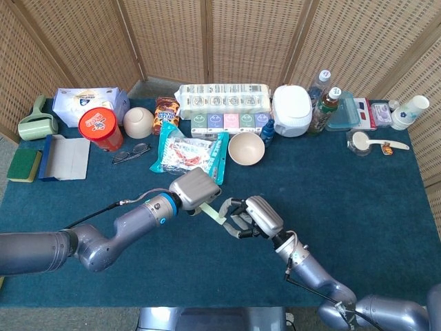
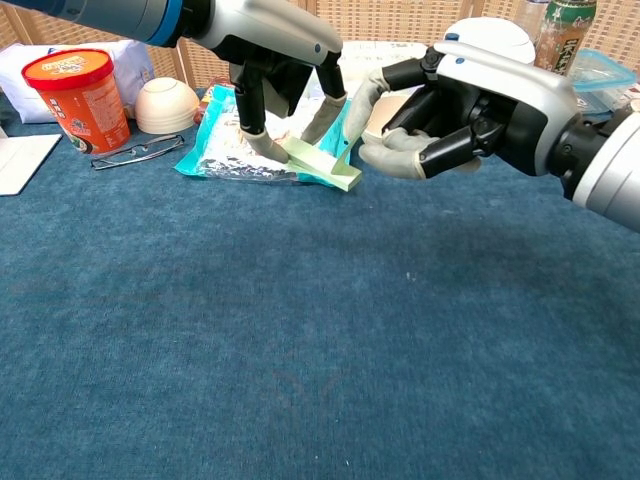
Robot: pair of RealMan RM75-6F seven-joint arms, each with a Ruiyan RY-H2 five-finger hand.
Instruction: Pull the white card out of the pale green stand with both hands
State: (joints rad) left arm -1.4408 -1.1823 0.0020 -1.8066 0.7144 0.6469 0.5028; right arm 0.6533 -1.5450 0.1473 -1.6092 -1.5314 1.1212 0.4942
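The pale green stand [image 2: 322,166] is a thin strip held well above the blue cloth, tilted down to the right. My left hand [image 2: 285,60] comes from above and pinches it between its fingertips [image 2: 262,142]. In the head view the stand [image 1: 215,211] spans the gap between my left hand [image 1: 196,189] and my right hand [image 1: 253,216]. My right hand [image 2: 450,112] sits just right of the stand's free end, thumb and forefinger apart around it and the other fingers curled, with nothing held. I cannot make out the white card apart from the stand.
Behind the stand lies a teal snack packet [image 2: 225,150]. Further left are glasses [image 2: 135,152], a red tub [image 2: 82,95] and a beige bowl [image 2: 167,104]. A second bowl [image 1: 246,147], boxes, bottles and a rice cooker [image 1: 293,109] line the back of the table.
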